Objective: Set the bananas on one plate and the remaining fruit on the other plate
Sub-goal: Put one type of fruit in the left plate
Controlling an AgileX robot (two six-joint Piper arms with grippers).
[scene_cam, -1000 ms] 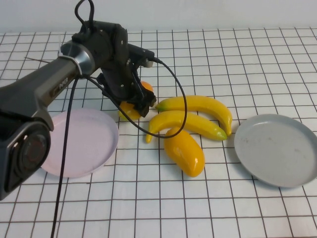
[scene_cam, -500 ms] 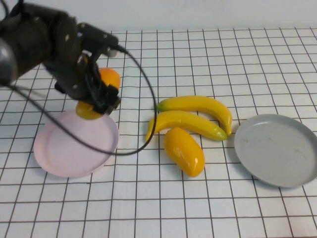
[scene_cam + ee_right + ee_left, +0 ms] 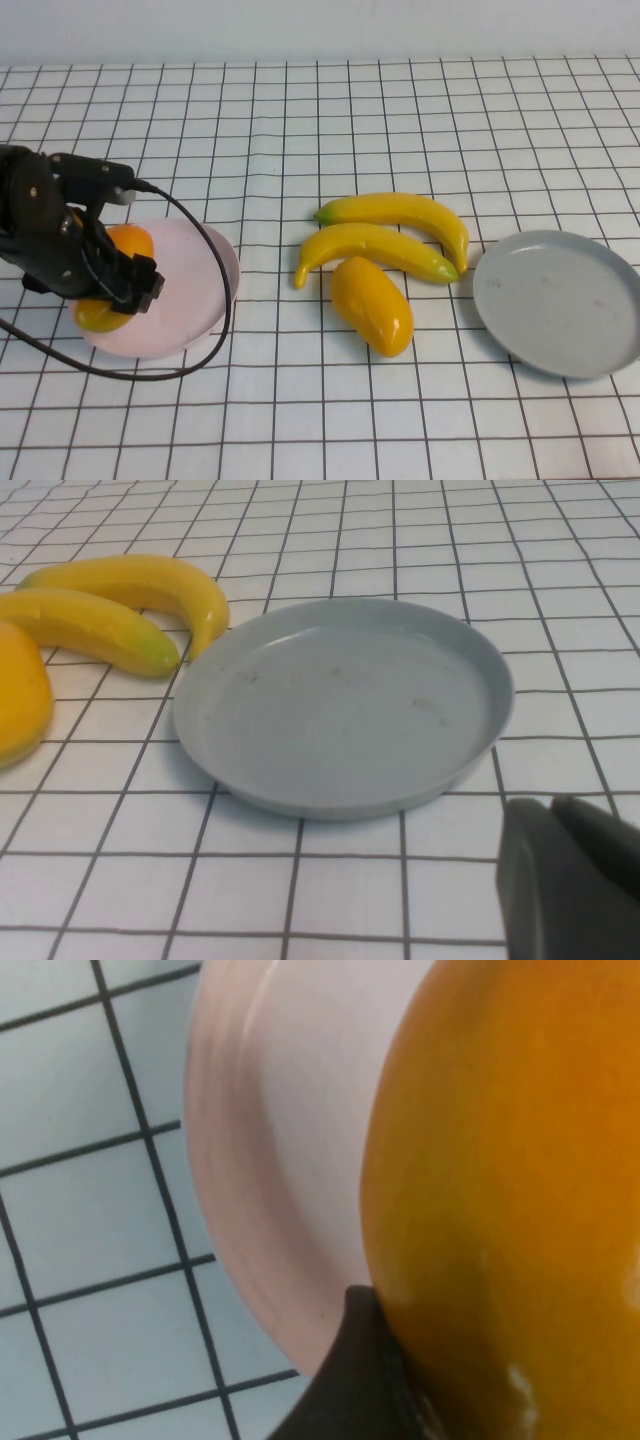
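Over the pale pink plate (image 3: pixel 190 290), at the table's left side, an orange-yellow mango-like fruit (image 3: pixel 112 280) is held by the left gripper (image 3: pixel 100 280), its fingers spread wide around the fruit's thick body. In the left wrist view the fruit (image 3: pixel 510 1190) fills the right part of the picture, with one dark fingertip (image 3: pixel 365 1380) against its skin and the plate's rim (image 3: pixel 240 1210) just behind it. Whether the fruit already rests on the plate cannot be told.

The step in hand is judged to be the setting down. It would be done well if the fruit were lowered until it bears on the plate's flat middle rather than on the rim, and only then released, since so round and glossy a body may roll off a low edge.

Near the table's middle a second mango-like fruit (image 3: pixel 372 305) lies touching the nearer of two bananas (image 3: pixel 385 235). The grey plate (image 3: pixel 560 300) stands at the right, with nothing on it. The right gripper (image 3: pixel 570 880) is parked just beside that plate, fingers pressed together.
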